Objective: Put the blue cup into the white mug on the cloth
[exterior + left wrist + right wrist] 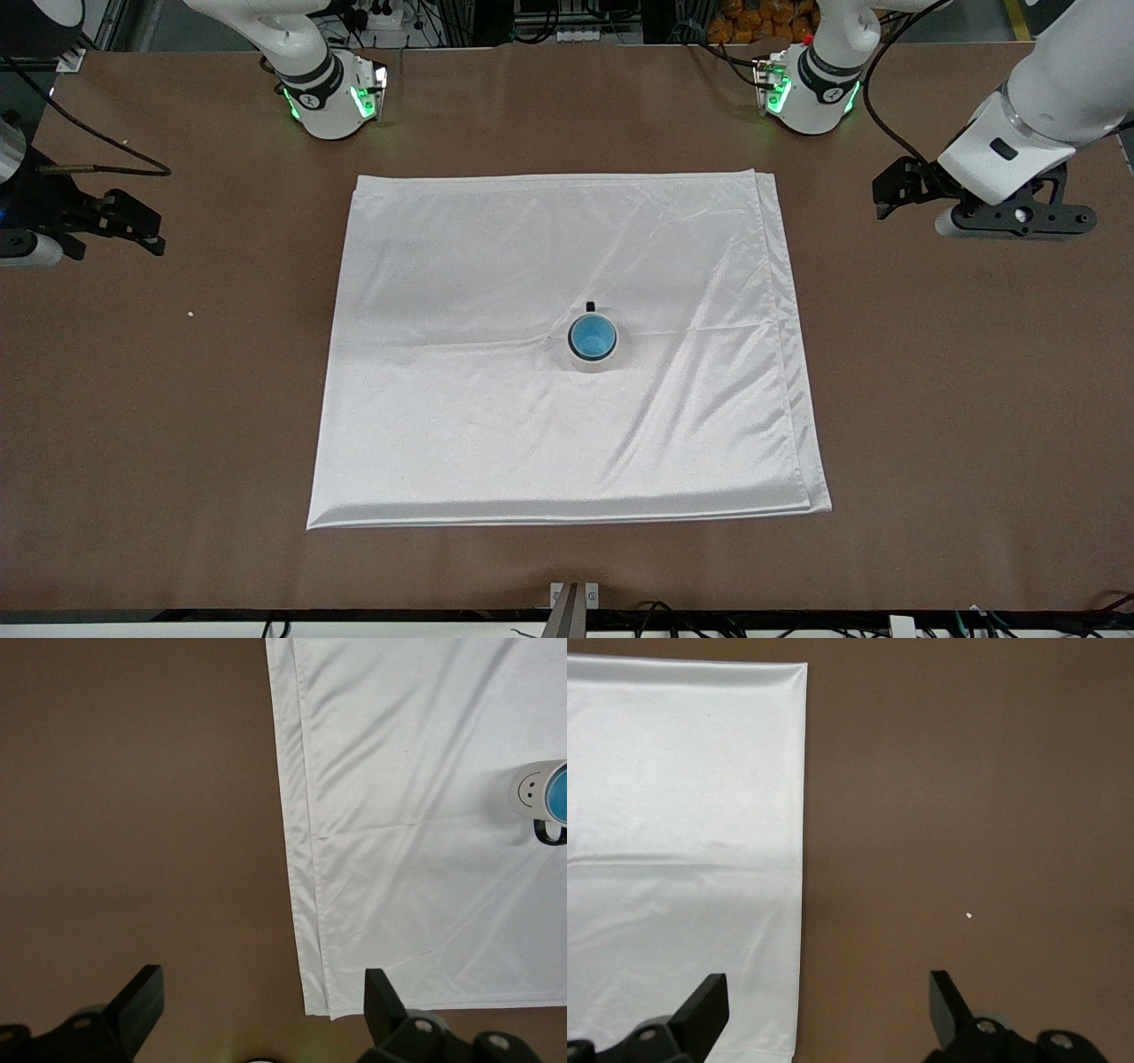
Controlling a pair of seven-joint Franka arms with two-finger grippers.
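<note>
The white cloth lies spread flat in the middle of the table. The white mug stands upright on it, its black handle turned away from the front camera. The blue cup sits inside the mug. My left gripper is open and empty over bare table beside the cloth, at the left arm's end. My right gripper is open and empty over bare table at the right arm's end. The left wrist view shows its gripper, the cloth, the mug and the cup. The right wrist view shows its gripper and the cloth.
The brown table surrounds the cloth on all sides. A tiny white speck lies on the table between the right gripper and the cloth, and shows in the right wrist view. The arm bases stand along the table's edge farthest from the front camera.
</note>
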